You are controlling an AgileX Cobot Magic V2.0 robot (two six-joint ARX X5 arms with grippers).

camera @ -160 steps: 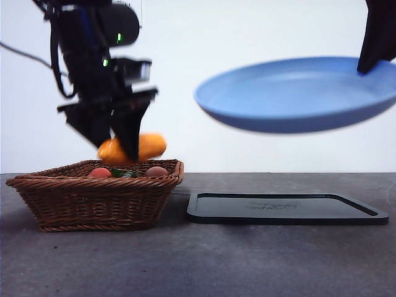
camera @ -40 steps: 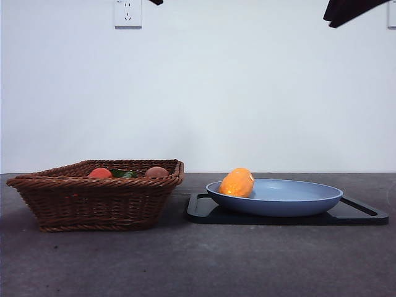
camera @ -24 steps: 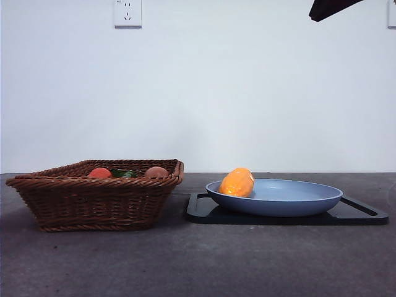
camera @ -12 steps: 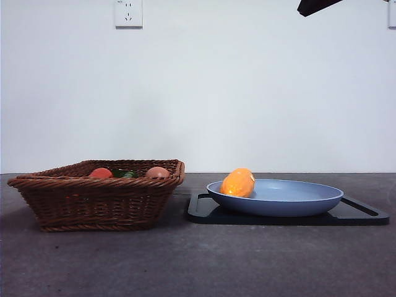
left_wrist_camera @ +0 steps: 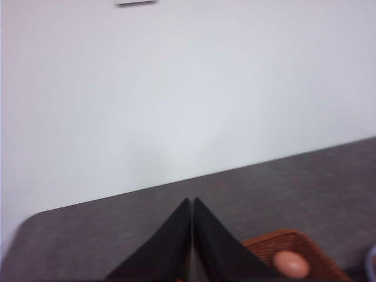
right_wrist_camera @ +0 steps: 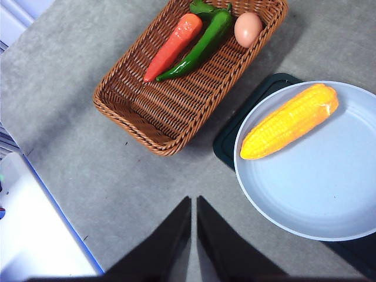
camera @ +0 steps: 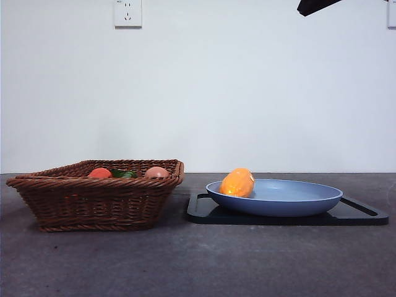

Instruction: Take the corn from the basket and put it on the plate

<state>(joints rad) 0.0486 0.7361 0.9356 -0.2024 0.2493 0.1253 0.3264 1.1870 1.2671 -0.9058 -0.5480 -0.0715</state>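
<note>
From above, right wrist view shows corn (right_wrist_camera: pixel 290 121) lengthwise on plate (right_wrist_camera: pixel 329 194).

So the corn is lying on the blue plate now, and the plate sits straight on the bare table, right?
Not quite. The corn does lie on the blue plate, but the plate rests on a black tray, not the bare table; the front view shows it.

I see a rough woven wicker basket (right_wrist_camera: pixel 176 94), a smooth matt blue plate (right_wrist_camera: pixel 329 194), and glossy ridged corn (right_wrist_camera: pixel 291 120).

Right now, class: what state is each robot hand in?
Left hand: closed, holding nothing.
Right hand: closed, holding nothing.
</note>
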